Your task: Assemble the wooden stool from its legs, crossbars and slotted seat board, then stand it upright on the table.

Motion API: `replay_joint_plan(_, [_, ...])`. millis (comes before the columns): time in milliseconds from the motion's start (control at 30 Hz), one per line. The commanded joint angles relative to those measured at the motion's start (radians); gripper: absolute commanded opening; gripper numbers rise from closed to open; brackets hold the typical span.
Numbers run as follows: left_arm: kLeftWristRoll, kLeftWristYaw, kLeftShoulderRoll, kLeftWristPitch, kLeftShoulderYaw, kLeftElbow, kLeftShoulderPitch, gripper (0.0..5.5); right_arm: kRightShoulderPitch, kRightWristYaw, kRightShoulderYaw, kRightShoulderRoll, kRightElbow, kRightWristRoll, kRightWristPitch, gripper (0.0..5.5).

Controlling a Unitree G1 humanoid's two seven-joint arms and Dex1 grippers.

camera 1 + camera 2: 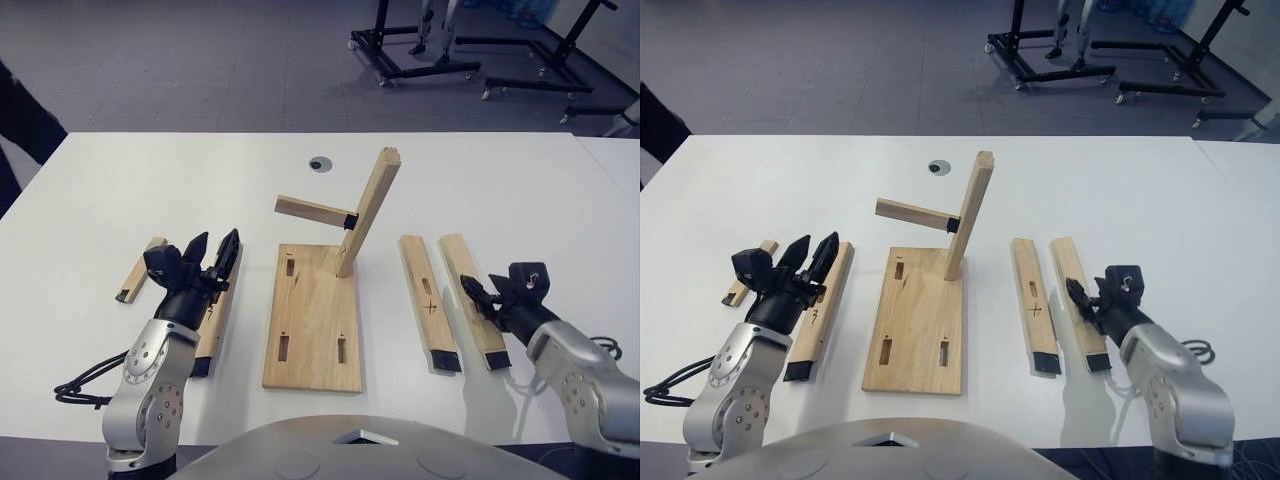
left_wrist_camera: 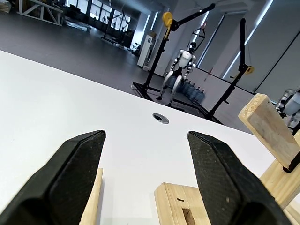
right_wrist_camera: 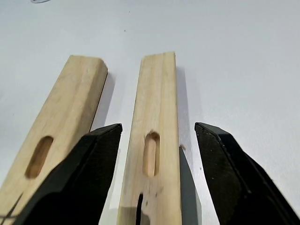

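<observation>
The slotted seat board point(image 1: 312, 320) lies flat mid-table. One leg point(image 1: 368, 210) stands tilted in its far right slot, and a crossbar point(image 1: 312, 210) sticks out from it to the left. Two more legs point(image 1: 430, 300) point(image 1: 472, 295) lie flat to the right of the board. My right gripper point(image 3: 157, 127) is open, its fingers straddling the outer leg point(image 3: 154, 140) near its slot. On the left lie another leg point(image 1: 215, 310) and a short crossbar point(image 1: 140, 268). My left gripper point(image 1: 212, 248) hangs open well above that leg's far end, holding nothing.
The white table point(image 1: 120, 190) has a small round cable hole point(image 1: 319, 163) behind the upright leg. A black cable point(image 1: 85, 385) loops by the front left edge. Wheeled black frames point(image 1: 470, 60) stand on the floor beyond the table.
</observation>
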Motion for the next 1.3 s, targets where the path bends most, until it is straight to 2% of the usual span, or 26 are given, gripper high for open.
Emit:
replay_joint_plan(33, [0.012,0.018,-0.007,0.003,-0.02,-0.02,0.011,3.2,0.028,-0.008,0.035,0.004,-0.032,-0.026,0.018,3.16])
replay_joint_plan(200, [-0.016,0.019,0.0,0.015,-0.007,0.004,-0.038,3.2,0.041,-0.048,0.117,0.033,0.032,-0.118,-0.018,4.11])
replay_joint_plan(400, [-0.047,-0.021,0.016,0.03,-0.031,0.015,-0.065,3.2,0.059,-0.051,0.132,0.029,0.108,-0.176,-0.019,4.11])
replay_joint_plan(533, [-0.046,-0.029,0.015,0.024,-0.036,0.034,-0.073,3.2,0.067,-0.024,0.101,0.058,0.131,-0.105,0.075,3.54])
replay_joint_plan(667, [-0.06,-0.043,0.019,0.018,-0.019,0.047,-0.079,3.2,0.04,-0.02,0.093,0.079,0.112,-0.064,0.104,2.71])
replay_joint_plan(1000, [-0.07,-0.05,0.017,0.018,-0.017,0.053,-0.089,3.2,-0.023,-0.039,0.103,0.063,0.109,-0.093,0.133,2.71])
replay_joint_plan(1300, [-0.073,-0.038,0.01,0.02,-0.017,0.033,-0.069,3.2,-0.103,-0.03,0.056,0.068,0.022,-0.084,0.023,4.26])
